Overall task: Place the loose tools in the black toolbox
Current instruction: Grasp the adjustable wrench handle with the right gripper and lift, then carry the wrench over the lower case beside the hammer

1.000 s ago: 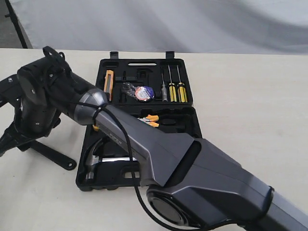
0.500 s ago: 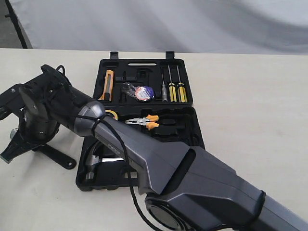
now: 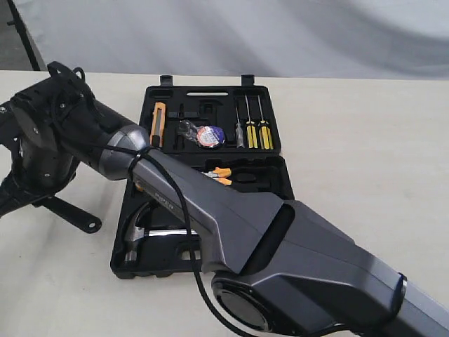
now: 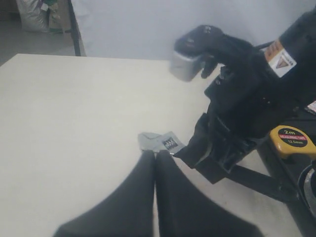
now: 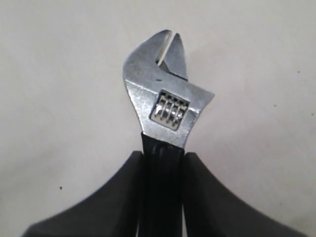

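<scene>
My right arm reaches across the open black toolbox point(image 3: 275, 184) to the table on its left. There my right gripper point(image 5: 163, 155) is shut on the black handle of the adjustable wrench point(image 5: 165, 103), just below its silver head. The handle point(image 3: 72, 215) sticks out under the wrist. My left gripper point(image 4: 155, 152) is shut and empty, its tips well clear of the wrench head point(image 4: 160, 142). The claw hammer point(image 3: 136, 235) lies in the near half of the toolbox. The wrapped tape roll point(image 3: 200, 135) lies in the far half.
Orange-handled pliers point(image 3: 222, 173) lie in the toolbox, partly behind my right arm. A yellow 2m tape measure point(image 4: 291, 140) sits about midway along its left side. Three screwdrivers point(image 3: 252, 133) and an orange utility knife point(image 3: 158, 119) fill the far half. A white backdrop stands behind the table.
My right gripper has shifted slightly up with the wrench in it; the handle's free end moved the same way. The tools in the toolbox have not moved.
</scene>
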